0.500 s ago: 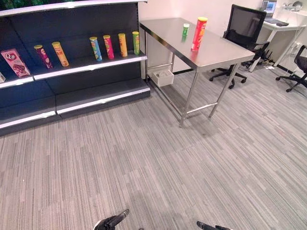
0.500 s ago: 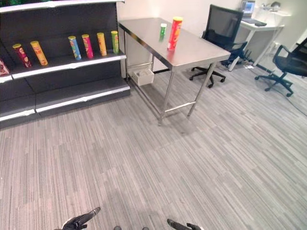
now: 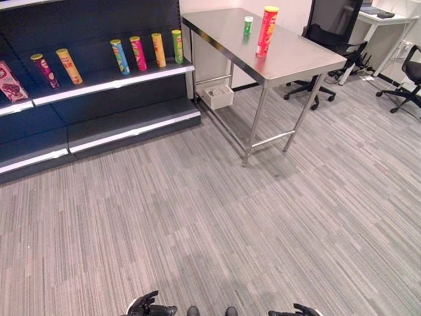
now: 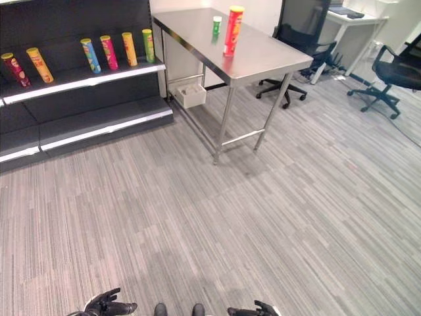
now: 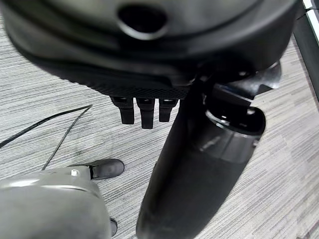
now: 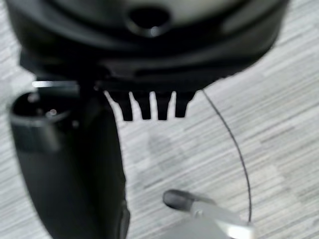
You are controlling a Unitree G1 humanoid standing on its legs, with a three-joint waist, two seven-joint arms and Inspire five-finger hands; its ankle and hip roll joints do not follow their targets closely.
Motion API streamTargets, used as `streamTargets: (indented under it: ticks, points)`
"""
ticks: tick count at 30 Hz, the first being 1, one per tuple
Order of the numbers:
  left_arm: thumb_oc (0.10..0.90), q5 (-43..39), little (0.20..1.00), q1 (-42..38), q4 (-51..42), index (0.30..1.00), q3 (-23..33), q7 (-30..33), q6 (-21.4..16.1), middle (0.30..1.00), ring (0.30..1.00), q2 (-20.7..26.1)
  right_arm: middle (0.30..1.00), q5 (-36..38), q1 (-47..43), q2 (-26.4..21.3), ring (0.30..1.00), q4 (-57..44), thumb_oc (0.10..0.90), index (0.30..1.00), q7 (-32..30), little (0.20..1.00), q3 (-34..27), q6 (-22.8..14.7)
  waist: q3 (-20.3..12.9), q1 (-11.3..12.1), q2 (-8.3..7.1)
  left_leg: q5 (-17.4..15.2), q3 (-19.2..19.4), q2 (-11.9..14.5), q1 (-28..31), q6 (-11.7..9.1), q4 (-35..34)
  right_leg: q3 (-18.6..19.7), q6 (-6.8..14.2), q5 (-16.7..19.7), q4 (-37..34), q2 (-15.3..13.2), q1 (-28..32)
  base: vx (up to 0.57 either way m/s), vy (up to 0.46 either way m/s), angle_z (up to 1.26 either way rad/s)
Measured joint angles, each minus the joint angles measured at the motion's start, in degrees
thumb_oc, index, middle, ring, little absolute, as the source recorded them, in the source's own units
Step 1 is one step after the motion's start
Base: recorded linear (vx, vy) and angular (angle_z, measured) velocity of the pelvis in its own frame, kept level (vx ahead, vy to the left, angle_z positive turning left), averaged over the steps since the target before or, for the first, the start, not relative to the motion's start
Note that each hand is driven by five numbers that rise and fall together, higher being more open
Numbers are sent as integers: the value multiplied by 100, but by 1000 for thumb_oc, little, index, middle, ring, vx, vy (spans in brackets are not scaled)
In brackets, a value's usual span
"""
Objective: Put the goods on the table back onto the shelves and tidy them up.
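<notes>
Two goods stand upright on the steel table (image 3: 299, 58), toward its far end: a tall red tube (image 3: 266, 31) with a yellow lid and, just beside it and further back, a short green can (image 3: 247, 25) with a white lid. Left of the table, the dark shelf (image 3: 99, 80) carries a row of slim tubes (image 3: 138, 53) in blue, pink, orange and green, with two more tubes and a pink box (image 3: 10, 81) further left. The left hand (image 3: 151, 307) and right hand (image 3: 297, 311) hang low over the carpet, well apart from the table. Each has its fingers (image 5: 146, 113) straight, apart from the thumb, and holds nothing.
</notes>
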Motion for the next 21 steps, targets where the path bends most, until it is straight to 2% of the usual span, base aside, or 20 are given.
streamTargets:
  ticks: [3, 7, 10, 12, 13, 14, 15, 16, 17, 18, 19, 20, 21]
  points:
    - [800, 0, 900, -24, 4, 900, 0, 0, 0, 900, 900, 2, 900, 0, -51, -6, 900, 15, 800, 900, 0, 900, 1, 1, 72, 1, 23, 40, 1, 16, -49, -8, 8, 0, -11, 8, 0, 16, -44, -17, -111, 0]
    - [800, -7, 900, -175, -38, 900, 6, 2, -5, 900, 900, 32, 900, 4, -300, -21, 900, 16, 800, 900, 0, 900, 66, -18, 314, 14, 12, 13, -27, 35, -446, -102, 415, -8, -96, 33, 5, 27, -233, -37, -118, 6]
    - [800, -38, 900, -335, -168, 900, 19, 12, -12, 900, 900, 71, 900, 32, -529, -21, 900, -1, 800, 900, -2, 900, 115, -47, 635, 100, -144, -86, -131, -3, -1157, -279, 1621, -14, -280, 39, 14, -65, -326, -15, -151, 10]
    - [800, -302, 900, -460, -271, 900, 120, 28, -119, 900, 900, 17, 900, 82, -601, -49, 900, -41, 800, 900, -8, 900, 111, -95, 873, 172, -163, -80, -370, 3, -1813, -406, 2850, -20, -446, 17, 166, -50, -368, 45, -122, 21]
    - [800, -502, 900, -653, -391, 900, 123, 128, -257, 900, 900, 8, 900, 152, -719, -56, 900, -31, 800, 900, -12, 900, 113, -106, 1020, 228, -183, 167, -622, 101, -2627, -780, 4270, -42, -738, -36, 269, 50, -343, 491, 19, 18]
    - [800, -500, 900, -780, -368, 900, 99, 145, -250, 900, 900, 20, 900, 167, -842, -60, 900, -30, 800, 900, -34, 900, 113, -114, 1072, 151, -200, 103, -604, 191, -2788, -717, 4294, -43, -783, -82, 275, 91, -323, 729, 118, 21]
    - [800, -439, 900, -776, -546, 900, -171, 96, -234, 900, 900, 34, 900, 180, -892, -188, 900, -37, 800, 900, -118, 900, 408, -58, 1098, 163, -141, 58, -461, 250, -2771, -808, 2538, 130, -609, -102, 37, 202, -224, 954, 200, 18]
    - [800, -509, 900, -804, -281, 900, 73, 18, -307, 900, 900, -197, 900, 173, -1084, -358, 900, 329, 800, 900, -120, 900, 428, 1, 1147, 396, 217, 59, -362, 453, -2786, -942, -140, 147, -307, -405, 9, 437, 3, 991, 347, -19]
    - [800, -618, 900, -805, -243, 900, 247, -15, -398, 900, 900, -257, 900, 151, -966, -564, 900, 497, 800, 900, -122, 900, 374, -3, 1029, 720, 445, 16, 102, 688, -3055, -874, -131, 384, -424, -592, 58, 529, 377, 1039, 453, -53]
    - [800, -553, 900, -753, -134, 900, 269, -17, -396, 900, 900, -185, 900, 115, -979, -606, 900, 493, 800, 900, -105, 900, 377, -15, 876, 815, 492, 2, 340, 730, -2937, -819, -87, 619, -325, -689, 67, 494, 517, 915, 443, -110]
    - [800, -484, 900, -575, -66, 900, 337, -12, -393, 900, 900, -147, 900, 88, -977, -600, 900, 538, 800, 900, -88, 900, 398, -14, 713, 883, 381, -68, 537, 735, -2690, -690, -76, 965, -86, -758, 27, 339, 672, 609, 293, -122]
    - [800, -380, 900, -475, 1, 900, 534, -10, -392, 900, 900, -142, 900, 37, -1007, -551, 900, 612, 800, 900, -76, 900, 381, -46, 572, 944, 257, -135, 553, 646, -2514, -533, 2, 1165, 23, -860, 92, 153, 701, 307, 137, -166]
    - [800, -268, 900, -282, 263, 900, 577, 80, -240, 900, 900, -58, 900, -28, -956, -449, 900, 607, 800, 900, -81, 900, 421, -124, 257, 957, -64, -179, 595, 263, -2342, -192, 457, 1241, 313, -1012, 139, -283, 709, 264, 139, -132]
